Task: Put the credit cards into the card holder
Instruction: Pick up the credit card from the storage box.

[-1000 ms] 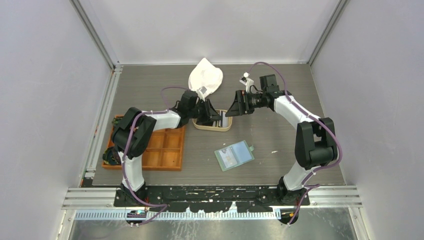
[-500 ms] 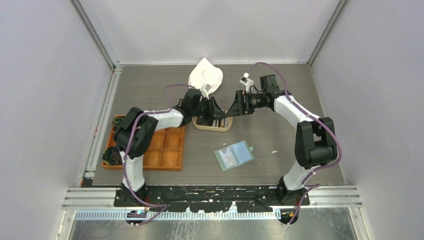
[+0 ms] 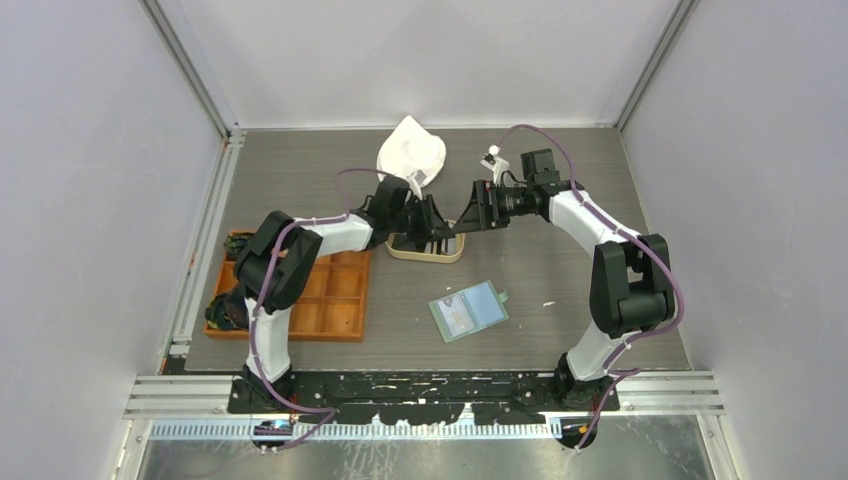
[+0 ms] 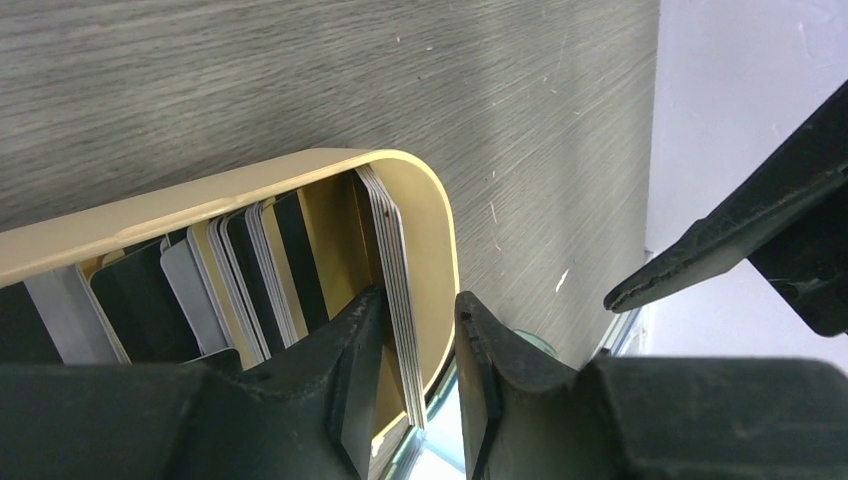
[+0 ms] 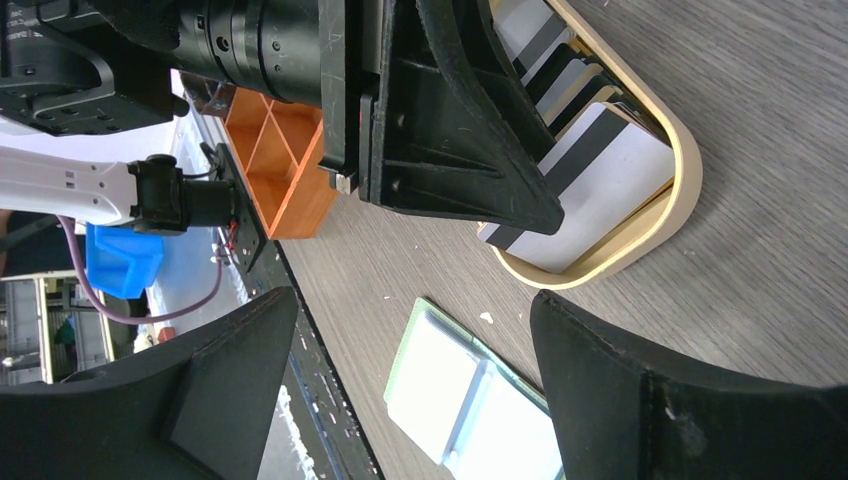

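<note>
Several credit cards (image 4: 392, 240), black and pale, stand on edge in an oval tan tray (image 4: 250, 180). My left gripper (image 4: 415, 310) is narrowly open and straddles the last stack of cards at the tray's right end. A gap shows between that stack and one finger. My right gripper (image 3: 466, 218) is wide open and empty, hovering just right of the tray (image 3: 425, 254) and facing the left gripper (image 3: 436, 228). The sage-green card holder (image 3: 468, 310) lies open and flat, nearer the front; it also shows in the right wrist view (image 5: 470, 400).
An orange compartmented tray (image 3: 325, 295) sits at the left. A white cloth-like item (image 3: 410, 155) lies behind the tan tray. One finger of my right gripper (image 4: 740, 230) shows close by in the left wrist view.
My left gripper has slid a little right along the tan tray to its right end. My right gripper has held almost still, so the two grippers are now closer together.
</note>
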You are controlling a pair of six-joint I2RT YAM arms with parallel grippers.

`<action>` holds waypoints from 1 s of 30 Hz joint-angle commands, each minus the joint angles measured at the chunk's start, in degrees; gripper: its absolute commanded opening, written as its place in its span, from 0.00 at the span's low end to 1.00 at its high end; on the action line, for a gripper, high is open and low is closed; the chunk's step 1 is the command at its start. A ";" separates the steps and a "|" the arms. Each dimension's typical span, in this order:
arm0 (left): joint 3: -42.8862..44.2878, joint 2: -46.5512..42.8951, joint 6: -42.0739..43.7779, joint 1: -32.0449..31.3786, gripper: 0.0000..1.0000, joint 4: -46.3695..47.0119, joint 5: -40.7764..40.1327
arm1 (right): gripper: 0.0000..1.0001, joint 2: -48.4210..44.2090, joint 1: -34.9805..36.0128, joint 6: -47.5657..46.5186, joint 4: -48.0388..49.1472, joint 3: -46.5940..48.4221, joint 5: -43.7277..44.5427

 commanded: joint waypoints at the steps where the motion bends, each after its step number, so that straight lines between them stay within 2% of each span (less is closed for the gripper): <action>1: 4.94 0.47 3.49 -1.26 0.33 -5.80 -3.12 | 0.91 -0.40 -0.29 0.66 0.73 2.70 -1.70; 9: 10.98 2.81 6.42 -2.70 0.29 -17.51 -8.16 | 0.91 -0.91 -0.69 0.73 0.71 2.61 -2.06; 14: 12.99 3.73 7.60 -3.11 0.25 -21.22 -10.76 | 0.91 -1.04 -0.83 0.78 0.70 2.59 -2.31; 19: 12.59 2.73 7.70 -3.12 0.07 -20.91 -10.73 | 0.91 -1.04 -1.00 0.78 0.74 2.53 -2.50; 22: 11.21 1.40 6.59 -2.39 0.01 -18.91 -9.40 | 0.91 -1.12 -1.07 0.78 0.70 2.51 -2.59; 30: 7.84 0.68 2.30 0.45 0.00 -11.27 -1.69 | 0.91 -1.17 -1.26 0.85 0.70 2.45 -2.76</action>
